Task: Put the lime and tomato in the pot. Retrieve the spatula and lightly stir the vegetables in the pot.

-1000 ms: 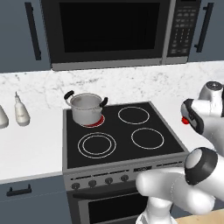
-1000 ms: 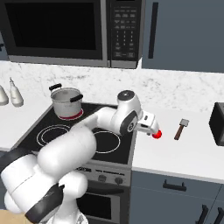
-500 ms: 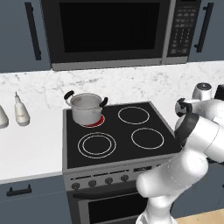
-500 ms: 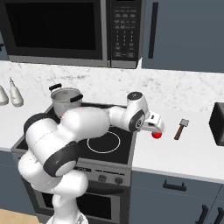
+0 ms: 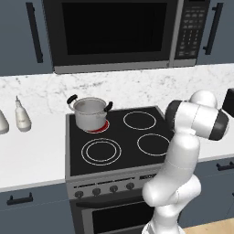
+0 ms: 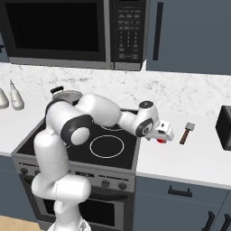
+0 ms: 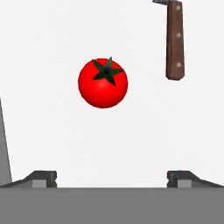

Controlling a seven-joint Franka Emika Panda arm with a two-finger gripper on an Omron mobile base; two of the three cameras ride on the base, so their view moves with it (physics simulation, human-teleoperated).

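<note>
Left base view: pot [image 5: 90,113] on the back left burner, nothing visible inside, so no vegetable judged in yet.

Right base view: claw [image 6: 165,134] out over the tabletop [image 6: 189,158] right of the stove, just above the tomato [image 6: 161,140]; spatula [image 6: 186,133] untouched nearby.

Hand view: tomato [image 7: 103,82] lying free on the tabletop, claw wide open and empty (lime not spotted). Grasp, both drops, stirring all left.

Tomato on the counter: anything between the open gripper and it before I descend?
Nothing visible does. In the hand view the tomato lies on bare white counter ahead of the open gripper, its fingertips set wide apart. The spatula lies apart from the tomato, off to one side.
</note>
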